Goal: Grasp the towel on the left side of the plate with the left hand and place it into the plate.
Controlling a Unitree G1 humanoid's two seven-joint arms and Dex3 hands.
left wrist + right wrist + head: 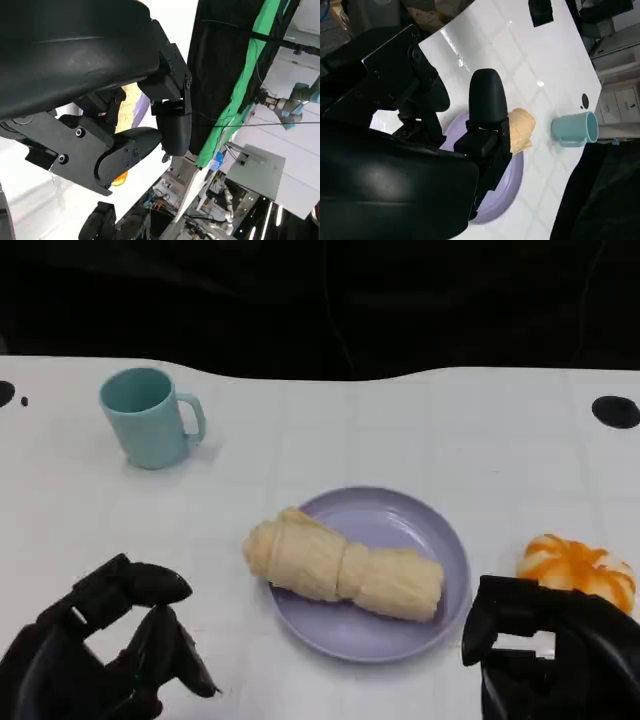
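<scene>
The left robot hand point(95, 650) hovers over the white tabletop point(400, 430), fingers apart and holding nothing; behind it stands a teal mug point(150, 417). The rolled towel point(342, 565) lies across the purple plate point(440, 540), one end overhanging the left rim, so a nudge could tip it out. Rightmost, beside an orange pumpkin point(577, 568), the right robot hand point(550, 650) holds nothing. Dark curtain behind.

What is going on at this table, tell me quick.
A humanoid robot has its hands either side of a towel on a lavender plate. The rolled towel lies on the plate, one end overhanging its left rim. The left hand hovers at the near left, holding nothing, fingers apart. The right hand rests near an orange pumpkin-like toy. A teal mug stands at the far left.
</scene>
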